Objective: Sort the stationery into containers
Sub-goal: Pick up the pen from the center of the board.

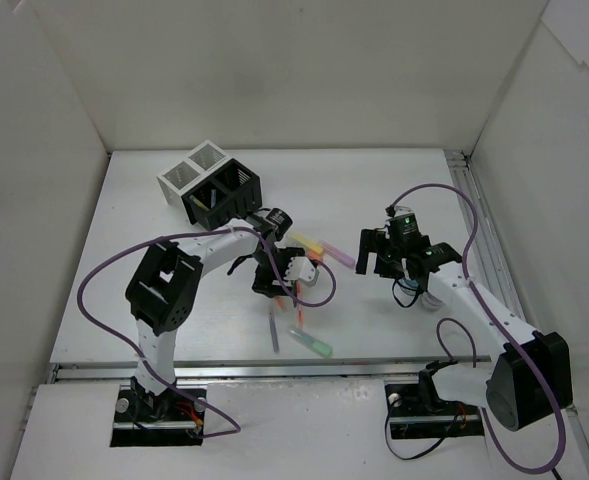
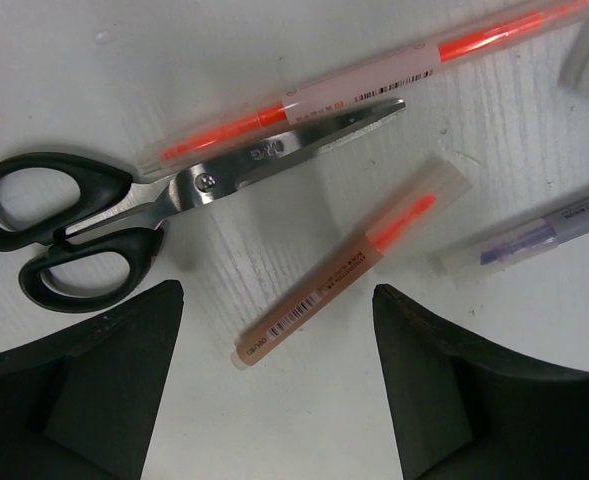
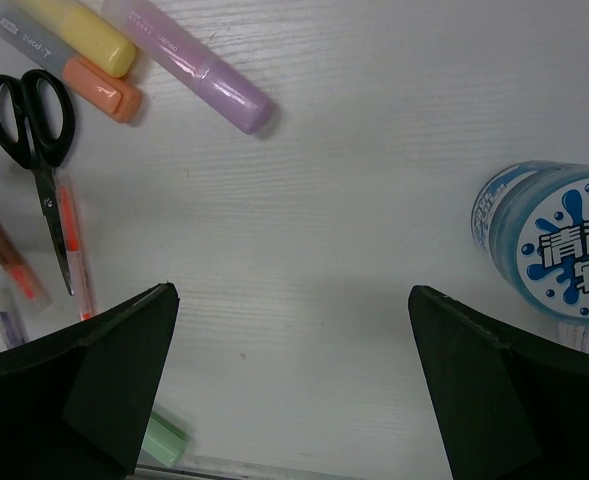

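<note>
1. On the top camera, the containers (image 1: 210,186) stand at the far left of the surface (image 1: 394,190): four joined square mesh cups, two white behind and two black in front. Neither wrist camera shows them.
2. My left claw (image 1: 274,276) hangs low over the stationery pile mid-surface and hides most of it from above. Its own camera fills the gap: the black-handled scissors (image 2: 74,225) lie closed, steel blades touching a long orange pen (image 2: 374,80) with a clear barrel.
3. The left claw (image 2: 277,318) is spread wide and grips nothing. The barcode end of a short orange pen (image 2: 354,265) lies between its fingertips, and a purple pen (image 2: 544,235) lies just beside to the right.
4. My right claw (image 3: 292,300) is also wide and holds nothing, over bare, faintly grained white surface.
5. The right wrist camera shows a round blue-labelled bottle (image 3: 549,245) near its right finger. On the far left it shows a yellow highlighter (image 3: 79,35), an orange highlighter (image 3: 99,88) and a lilac-pink highlighter (image 3: 194,65), all chunky and matte.
6. A green highlighter (image 1: 312,344) and a blue-grey pen (image 1: 274,332) lie near the front edge. The open room is between the arms and along the far wall.
</note>
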Tool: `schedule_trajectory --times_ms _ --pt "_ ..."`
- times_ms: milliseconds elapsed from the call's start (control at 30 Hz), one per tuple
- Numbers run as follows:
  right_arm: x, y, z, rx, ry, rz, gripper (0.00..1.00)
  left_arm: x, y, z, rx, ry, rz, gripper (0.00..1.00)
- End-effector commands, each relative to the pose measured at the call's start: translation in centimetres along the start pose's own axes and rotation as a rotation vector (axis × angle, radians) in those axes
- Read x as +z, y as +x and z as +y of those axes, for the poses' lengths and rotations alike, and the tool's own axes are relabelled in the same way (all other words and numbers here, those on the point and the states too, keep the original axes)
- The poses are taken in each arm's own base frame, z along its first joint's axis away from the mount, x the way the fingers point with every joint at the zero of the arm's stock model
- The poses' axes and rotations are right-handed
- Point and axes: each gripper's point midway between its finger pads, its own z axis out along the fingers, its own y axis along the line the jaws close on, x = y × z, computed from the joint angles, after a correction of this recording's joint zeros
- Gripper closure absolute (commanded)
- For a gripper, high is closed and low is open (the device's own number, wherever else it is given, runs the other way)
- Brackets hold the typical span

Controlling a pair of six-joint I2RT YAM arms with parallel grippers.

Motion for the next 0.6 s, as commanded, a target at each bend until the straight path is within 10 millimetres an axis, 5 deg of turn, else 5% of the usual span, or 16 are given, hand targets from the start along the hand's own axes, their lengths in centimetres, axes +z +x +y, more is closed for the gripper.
schedule_trajectory --times_ms 0,567 --pt "-0.4 -1.9 0.2 0.019 0.013 -0.046 0.02 -0.8 -0.9 -0.4 0.028 0.001 -0.017 0.29" --pt "-0.8 -2.2 0.1 0.018 0.018 -0.055 0.02 1.1 -0.9 -4.3 0.027 0.171 0.027 0.61"
